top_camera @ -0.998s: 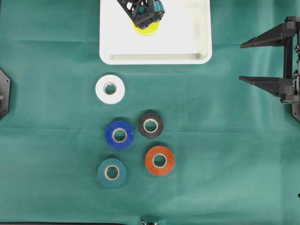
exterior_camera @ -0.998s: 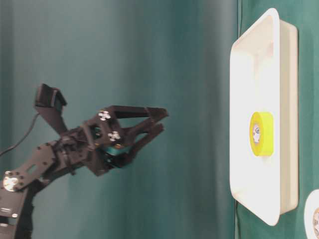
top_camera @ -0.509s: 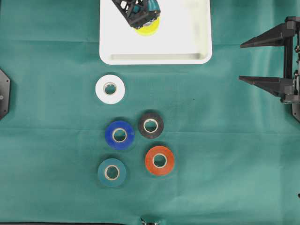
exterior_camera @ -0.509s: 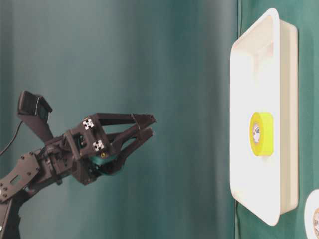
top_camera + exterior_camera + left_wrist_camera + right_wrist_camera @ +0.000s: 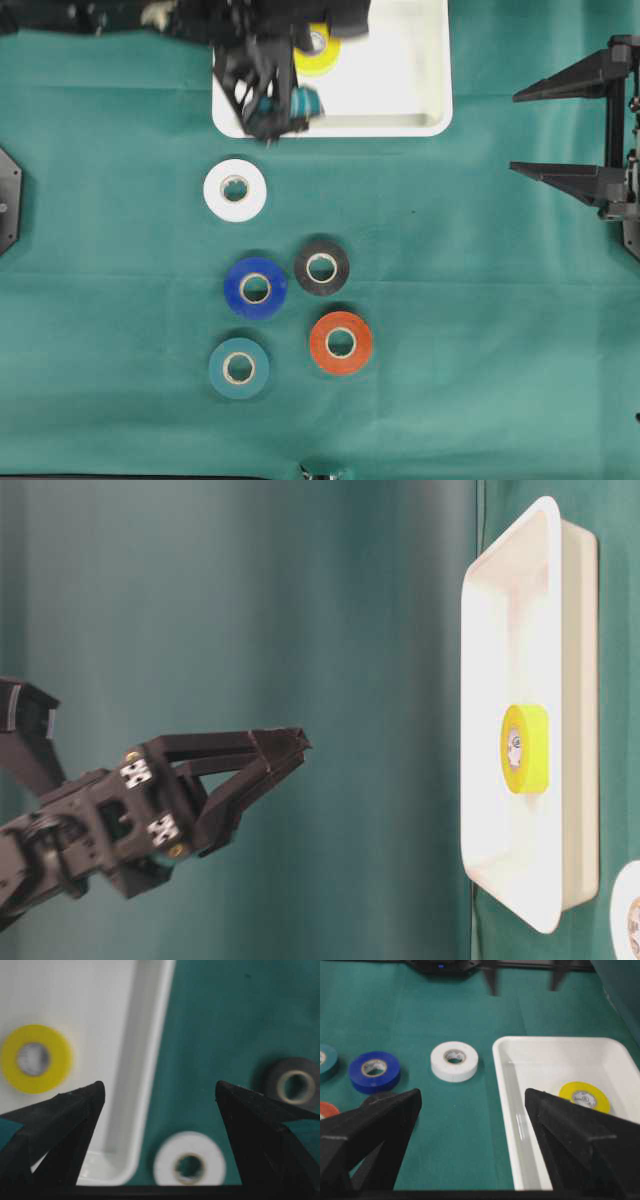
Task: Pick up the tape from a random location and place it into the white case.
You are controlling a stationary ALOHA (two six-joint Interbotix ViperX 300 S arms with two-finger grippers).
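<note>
The white case [image 5: 400,125] lies at the far middle of the green cloth, with a yellow tape roll [image 5: 318,50] flat inside it. My left gripper [image 5: 265,110] hangs blurred over the case's near left corner, high above it, open and empty. In the table-level view the left gripper [image 5: 290,745] stands well clear of the case [image 5: 520,600]. Its wrist view shows the yellow tape [image 5: 36,1059], the case rim [image 5: 150,1085] and a white tape roll [image 5: 189,1165]. My right gripper [image 5: 512,132] rests open and empty at the right edge.
Loose rolls lie on the cloth in front of the case: white [image 5: 235,190], black [image 5: 322,267], blue [image 5: 255,288], orange [image 5: 341,342] and teal [image 5: 239,367]. The right wrist view shows the white roll [image 5: 454,1061], the blue roll [image 5: 374,1071] and the case [image 5: 505,1090].
My left gripper, open throughout, has drawn back from above the yellow tape toward the case's near left corner. The yellow tape stays in the case. The right arm has not moved.
</note>
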